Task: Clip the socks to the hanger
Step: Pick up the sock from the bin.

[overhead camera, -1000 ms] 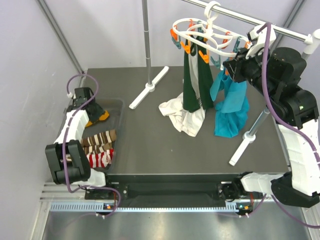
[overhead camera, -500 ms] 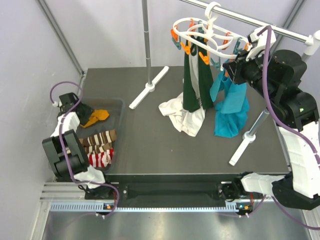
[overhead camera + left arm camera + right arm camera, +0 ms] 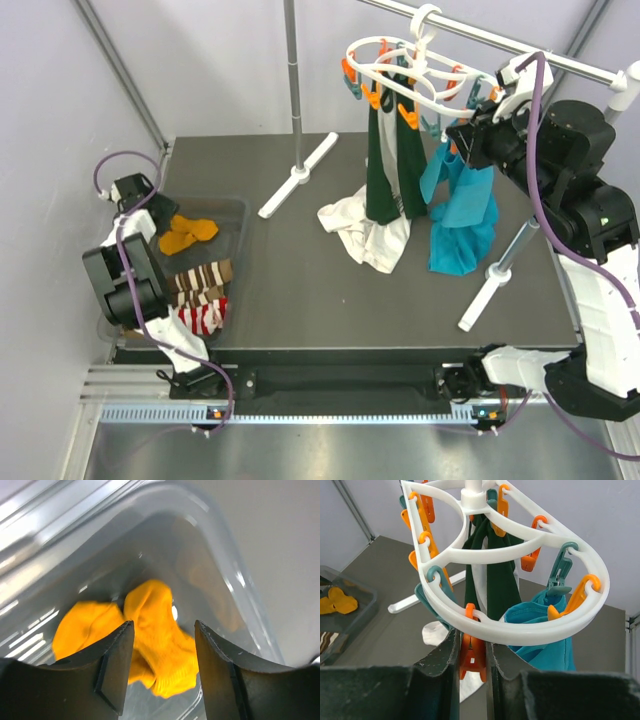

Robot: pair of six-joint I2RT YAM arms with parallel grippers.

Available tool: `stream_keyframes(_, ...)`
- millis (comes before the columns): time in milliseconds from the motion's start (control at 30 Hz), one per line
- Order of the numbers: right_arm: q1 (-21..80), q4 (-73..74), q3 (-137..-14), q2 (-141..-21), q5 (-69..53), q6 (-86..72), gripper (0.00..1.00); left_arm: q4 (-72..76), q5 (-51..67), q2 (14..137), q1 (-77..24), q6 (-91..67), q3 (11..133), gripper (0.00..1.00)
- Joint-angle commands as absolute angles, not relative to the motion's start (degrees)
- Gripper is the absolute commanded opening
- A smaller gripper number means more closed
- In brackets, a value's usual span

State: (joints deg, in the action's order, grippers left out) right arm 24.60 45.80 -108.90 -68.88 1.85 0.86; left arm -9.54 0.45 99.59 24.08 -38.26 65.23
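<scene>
A mustard-orange sock lies loose at the far end of the clear tray. A brown-and-cream striped sock and a red-and-white striped sock lie nearer me. My left gripper hovers at the tray's far left corner, open, with the mustard sock below and beyond its fingers. The white oval hanger hangs from the rail at the back right. My right gripper is shut on an orange clip under the ring's near edge.
Dark green socks, a white sock and teal socks hang from the hanger, their ends on the table. The grey rail rests on two poles with white feet. A wall stands close on the left.
My left gripper has opened wider and moved down and to the far left. The mustard sock still lies in the tray. The right arm has not moved.
</scene>
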Motion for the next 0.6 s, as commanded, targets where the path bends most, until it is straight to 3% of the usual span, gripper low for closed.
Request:
stream_keyframes(0, 25.31, 45.09, -110.13, -67.94, 0.97, 1.32, 0.0, -6.41, 2.45, 102.56, 24.52, -36.39, 68.9, 0.56)
stream_keyframes(367, 25.23, 44.74, -109.78, -68.2, 0.97, 1.41, 0.0, -9.14, 5.1, 110.65, 24.52, -39.37, 70.66, 0.48)
stream_keyframes(433, 25.31, 44.74, -109.69, -68.29, 0.88, 1.41, 0.0, -9.05, 4.83, 111.18, 24.61, -38.85, 70.58, 0.41)
stream_keyframes(567, 25.4, 44.65, -109.6, -68.2, 0.62, 1.41, 0.0, -9.23, 6.84, 109.96, 24.52, -38.06, 71.54, 0.15)
